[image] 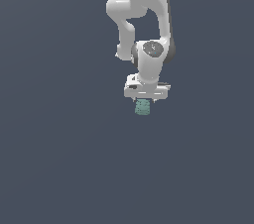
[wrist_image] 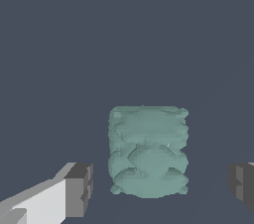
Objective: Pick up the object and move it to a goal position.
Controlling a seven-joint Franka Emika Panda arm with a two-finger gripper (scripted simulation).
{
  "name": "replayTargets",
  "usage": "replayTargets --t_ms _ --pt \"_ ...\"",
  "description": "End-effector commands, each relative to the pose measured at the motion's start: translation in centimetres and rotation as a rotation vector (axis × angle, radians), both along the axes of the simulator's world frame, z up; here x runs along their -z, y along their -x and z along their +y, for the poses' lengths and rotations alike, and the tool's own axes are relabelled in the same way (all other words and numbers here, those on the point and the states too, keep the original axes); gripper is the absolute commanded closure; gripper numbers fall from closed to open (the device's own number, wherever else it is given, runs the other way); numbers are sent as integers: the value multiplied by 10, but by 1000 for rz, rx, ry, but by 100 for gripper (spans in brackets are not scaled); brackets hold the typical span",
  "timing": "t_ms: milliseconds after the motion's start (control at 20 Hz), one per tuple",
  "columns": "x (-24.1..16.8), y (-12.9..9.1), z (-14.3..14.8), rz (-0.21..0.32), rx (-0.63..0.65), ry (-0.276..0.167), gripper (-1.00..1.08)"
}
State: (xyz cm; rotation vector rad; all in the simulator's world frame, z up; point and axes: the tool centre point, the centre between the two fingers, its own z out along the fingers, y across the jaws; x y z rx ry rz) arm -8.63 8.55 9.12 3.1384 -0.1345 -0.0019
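A: Hand?
B: Spread wide, holding nothing. Gaps show between each finger and the object.
A: Object's place?
B: On the table, between the fingers, directly under the hand. Finger height above the table: unclear.

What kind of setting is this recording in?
A bare simulated workspace, most likely: a flat, featureless grey surface, a white robot arm with its tool open, and one teal ribbed object.

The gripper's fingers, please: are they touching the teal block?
Apart. The wrist view shows bare floor between each of the fingers and the teal block.
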Motion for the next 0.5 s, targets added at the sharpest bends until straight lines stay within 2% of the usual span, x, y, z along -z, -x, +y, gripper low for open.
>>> replayTargets --t_ms 0,450 --pt "1 0 0 0 1 0 -92" --pt "36 2 0 -1 2 0 -92"
